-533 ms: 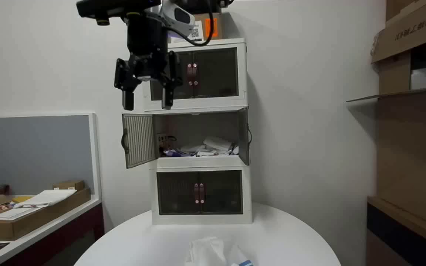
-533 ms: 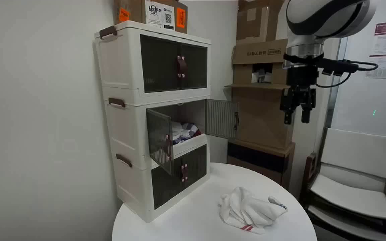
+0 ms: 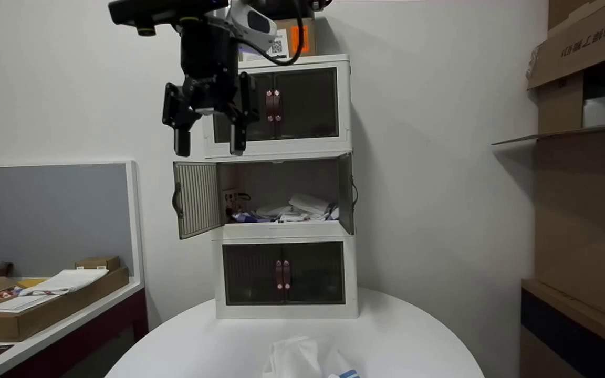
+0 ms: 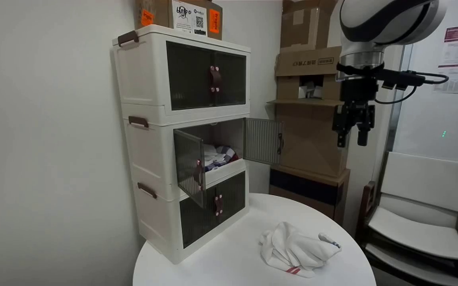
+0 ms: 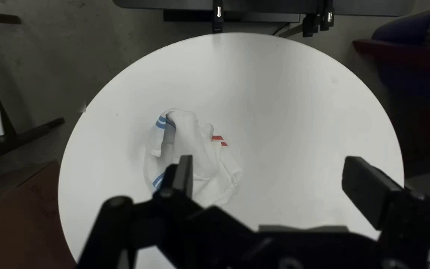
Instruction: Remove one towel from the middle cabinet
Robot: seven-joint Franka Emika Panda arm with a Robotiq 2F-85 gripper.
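Note:
The middle cabinet (image 3: 284, 231) has both doors swung outward in both exterior views. Inside it lies a loose pile of towels (image 3: 308, 203), mostly white with some blue; in an exterior view a checked part (image 4: 226, 153) shows at the front. One crumpled white towel (image 4: 294, 248) with red and blue stripes rests on the round table, and the wrist view shows that towel (image 5: 200, 149) from above. High over the table, apart from cabinet and towel, my gripper (image 4: 352, 142) points down. Its jaws stand wide with nothing between them; the gripper (image 3: 210, 149) is open.
The top unit (image 4: 137, 75) and bottom unit (image 4: 157, 226) have their doors closed. The left and right doors (image 3: 197, 199) of the middle unit jut toward the room. Cardboard boxes (image 4: 308, 139) stand behind the round white table (image 4: 221, 270), and a chair (image 4: 420, 230) is beside it.

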